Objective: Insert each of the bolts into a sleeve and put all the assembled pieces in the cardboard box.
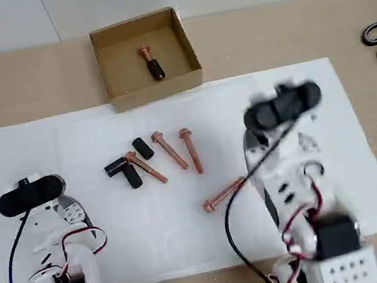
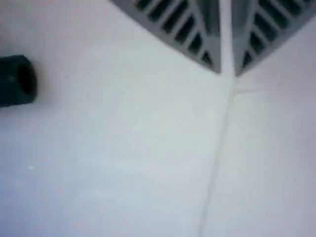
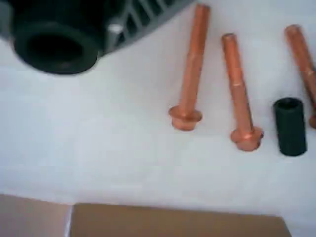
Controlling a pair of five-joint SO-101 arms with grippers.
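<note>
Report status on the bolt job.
Left gripper shut, empty. Right gripper shut on sleeve. One assembled piece in cardboard box; four bolts, three sleeves loose on paper. One bolt lies by the right arm.

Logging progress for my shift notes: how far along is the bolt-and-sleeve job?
Done: one assembled piece lies in the cardboard box. In hand: the right gripper seems to hold a sleeve. Left: four loose bolts and three sleeves on the paper.
</note>
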